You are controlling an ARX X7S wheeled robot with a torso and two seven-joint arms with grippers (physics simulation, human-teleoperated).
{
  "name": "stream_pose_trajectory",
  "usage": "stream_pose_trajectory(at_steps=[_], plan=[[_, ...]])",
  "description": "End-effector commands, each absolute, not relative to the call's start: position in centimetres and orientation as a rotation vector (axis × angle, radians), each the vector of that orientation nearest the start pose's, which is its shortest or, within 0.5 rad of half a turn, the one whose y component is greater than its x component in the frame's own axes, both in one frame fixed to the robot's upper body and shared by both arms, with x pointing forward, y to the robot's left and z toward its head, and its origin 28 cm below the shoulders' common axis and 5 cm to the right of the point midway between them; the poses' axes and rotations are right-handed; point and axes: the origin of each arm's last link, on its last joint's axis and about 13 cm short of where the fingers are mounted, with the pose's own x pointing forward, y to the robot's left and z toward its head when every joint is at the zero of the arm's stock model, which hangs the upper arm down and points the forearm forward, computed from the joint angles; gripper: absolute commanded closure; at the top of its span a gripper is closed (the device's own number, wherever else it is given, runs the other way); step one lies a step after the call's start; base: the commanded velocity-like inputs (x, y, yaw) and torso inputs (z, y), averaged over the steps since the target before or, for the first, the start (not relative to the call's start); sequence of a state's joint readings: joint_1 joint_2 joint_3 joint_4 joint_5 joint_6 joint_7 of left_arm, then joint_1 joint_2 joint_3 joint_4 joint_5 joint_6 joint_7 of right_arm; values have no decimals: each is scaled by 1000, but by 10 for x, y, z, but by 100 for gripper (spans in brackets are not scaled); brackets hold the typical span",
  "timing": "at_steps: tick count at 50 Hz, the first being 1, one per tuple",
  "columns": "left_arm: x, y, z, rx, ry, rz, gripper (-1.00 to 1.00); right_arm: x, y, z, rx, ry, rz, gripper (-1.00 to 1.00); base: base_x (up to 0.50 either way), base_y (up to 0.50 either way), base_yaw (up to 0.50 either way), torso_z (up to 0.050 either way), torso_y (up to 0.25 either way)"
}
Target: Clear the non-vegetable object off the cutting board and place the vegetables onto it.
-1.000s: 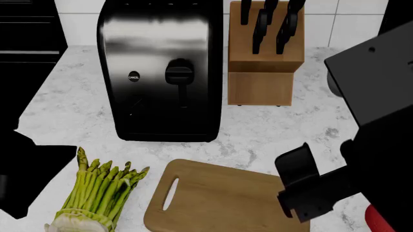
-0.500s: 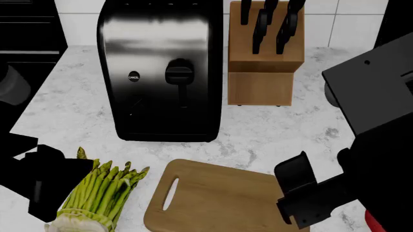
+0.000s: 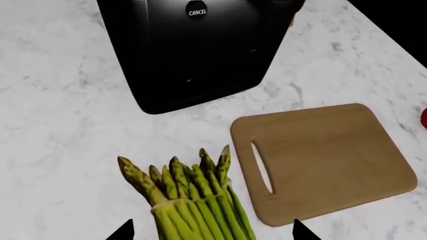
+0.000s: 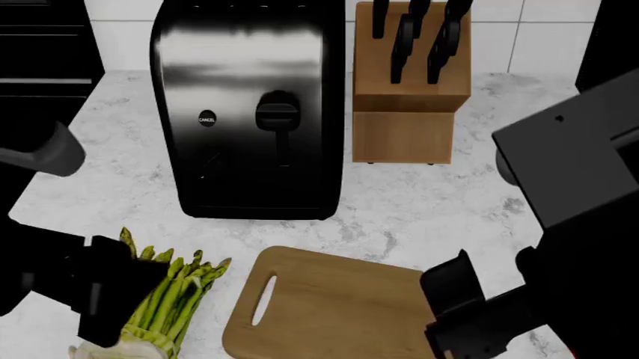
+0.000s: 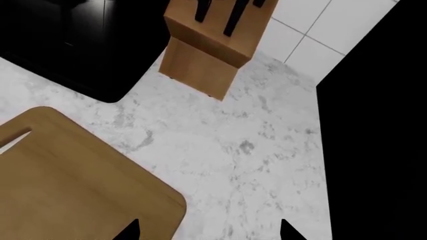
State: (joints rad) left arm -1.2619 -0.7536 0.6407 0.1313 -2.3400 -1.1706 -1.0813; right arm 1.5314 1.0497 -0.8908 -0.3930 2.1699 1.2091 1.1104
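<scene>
The asparagus bundle [image 3: 193,200] lies on the marble counter left of the cutting board [image 3: 320,160], tips pointing to the toaster. My left gripper [image 3: 210,232] is open, its two fingertips on either side of the spears without closing on them. In the head view my left gripper [image 4: 105,299] covers the left of the asparagus [image 4: 179,292]. The cutting board [image 4: 340,307] is bare where it shows. My right gripper [image 5: 208,231] is open and empty over the board's corner [image 5: 73,180]. A red sliver [image 3: 423,117] shows beyond the board. The garlic is out of view.
A black and chrome toaster [image 4: 250,112] stands behind the asparagus and board. A wooden knife block [image 4: 409,82] stands to its right against the tiled wall. My right arm [image 4: 579,224] fills the right side of the head view.
My left arm has come in from the left and now sits over the asparagus. My right arm has shifted slightly down and left over the board's right end.
</scene>
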Motion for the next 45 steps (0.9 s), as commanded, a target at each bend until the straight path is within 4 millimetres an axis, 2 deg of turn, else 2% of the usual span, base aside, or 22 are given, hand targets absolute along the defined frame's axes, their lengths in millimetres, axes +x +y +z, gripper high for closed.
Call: stream_pose_trajectory(at_steps=[1, 17, 45], plan=[[235, 232, 287, -16, 706, -476, -100, 190, -162, 306, -413, 484, 152, -100, 0, 0, 0, 0, 0], [247, 229, 270, -24, 730, -455, -100, 191, -161, 301, -407, 493, 165, -100, 0, 0, 0, 0, 0], [253, 225, 250, -40, 776, -441, -100, 188, -159, 298, -408, 501, 181, -100, 0, 0, 0, 0, 0]])
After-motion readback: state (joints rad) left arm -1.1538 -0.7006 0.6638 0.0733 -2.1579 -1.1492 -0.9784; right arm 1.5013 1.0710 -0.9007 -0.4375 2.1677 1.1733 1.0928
